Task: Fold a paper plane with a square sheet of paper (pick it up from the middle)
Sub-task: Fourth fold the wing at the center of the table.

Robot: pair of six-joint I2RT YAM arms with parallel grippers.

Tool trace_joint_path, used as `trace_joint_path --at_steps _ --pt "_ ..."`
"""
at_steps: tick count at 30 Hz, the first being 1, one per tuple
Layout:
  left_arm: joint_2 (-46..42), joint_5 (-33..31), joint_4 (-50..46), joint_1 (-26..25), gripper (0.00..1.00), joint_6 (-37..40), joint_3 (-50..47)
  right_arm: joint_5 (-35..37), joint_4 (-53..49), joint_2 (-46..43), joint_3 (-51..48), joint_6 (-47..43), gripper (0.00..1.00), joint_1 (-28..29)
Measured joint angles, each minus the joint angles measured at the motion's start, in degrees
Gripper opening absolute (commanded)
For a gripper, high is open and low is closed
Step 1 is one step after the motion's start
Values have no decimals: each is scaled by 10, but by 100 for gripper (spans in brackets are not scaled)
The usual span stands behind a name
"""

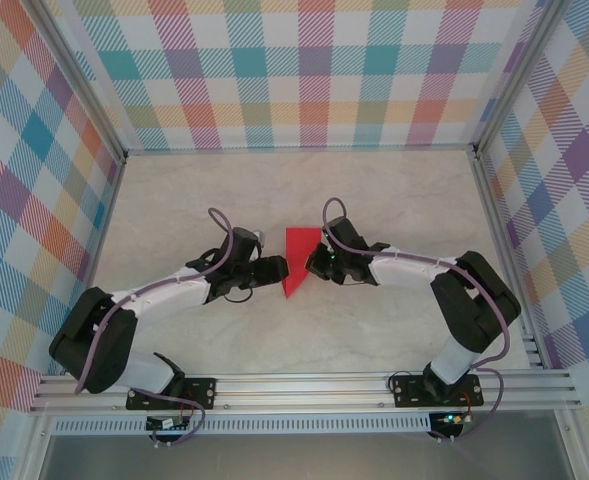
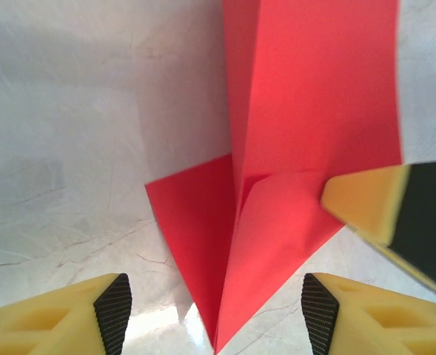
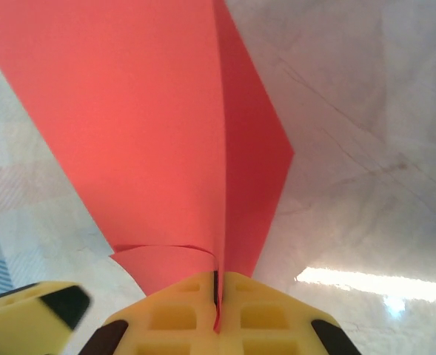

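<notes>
The square sheet of paper (image 1: 300,250), bright red, is folded into a narrow paper plane shape and stands on edge at the table's middle, its pointed nose toward the near side. My right gripper (image 1: 314,265) is shut on its central fold. In the right wrist view the yellow jaws (image 3: 218,292) pinch the crease of the paper (image 3: 143,111), and a small flap curls off to the left. My left gripper (image 1: 282,270) is open on the paper's left side. In the left wrist view its fingers (image 2: 103,314) stand apart either side of the paper's (image 2: 306,111) point without touching it.
The marble-look table (image 1: 374,190) is walled by plaid panels (image 1: 304,70) at the back and both sides. An aluminium rail (image 1: 304,385) carries the arm bases along the near edge. One right gripper finger (image 2: 380,200) shows in the left wrist view.
</notes>
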Motion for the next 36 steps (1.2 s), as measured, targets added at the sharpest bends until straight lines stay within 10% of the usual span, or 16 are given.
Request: trace_joint_path --at_steps 16,24,36 --pt "-129 -48 -34 0 76 66 -40 128 -79 14 94 68 0 66" --pt "-120 -25 -15 -3 100 88 -58 174 -123 11 59 144 0 70" --pt "-68 -43 74 -59 93 152 -108 163 -122 -22 14 161 0 64"
